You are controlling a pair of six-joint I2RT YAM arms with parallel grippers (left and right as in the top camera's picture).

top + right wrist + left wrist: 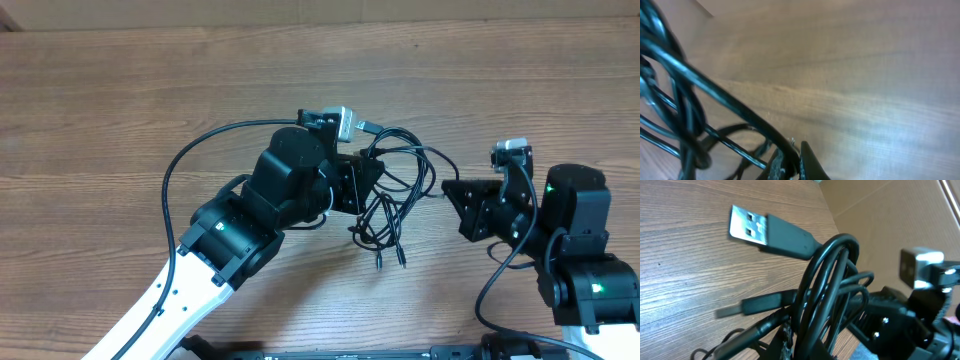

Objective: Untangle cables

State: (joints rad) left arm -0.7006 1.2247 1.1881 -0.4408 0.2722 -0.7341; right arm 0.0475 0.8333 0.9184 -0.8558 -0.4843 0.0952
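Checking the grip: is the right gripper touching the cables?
Touching. The right wrist view shows one strand of the cables running into the right gripper, pinched between its shut fingertips.

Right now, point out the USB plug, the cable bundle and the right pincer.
USB plug (pixel 747 226), left wrist view, on its metal shell.
cable bundle (pixel 822 285), left wrist view, on the looped strands.
right pincer (pixel 446 187), overhead view, between its fingertips.

arms (pixel 250 215) 2 | claws (pixel 372 182) 2 | cables (pixel 385 215) 1 tangle, count unclear | table (pixel 100 100) 1
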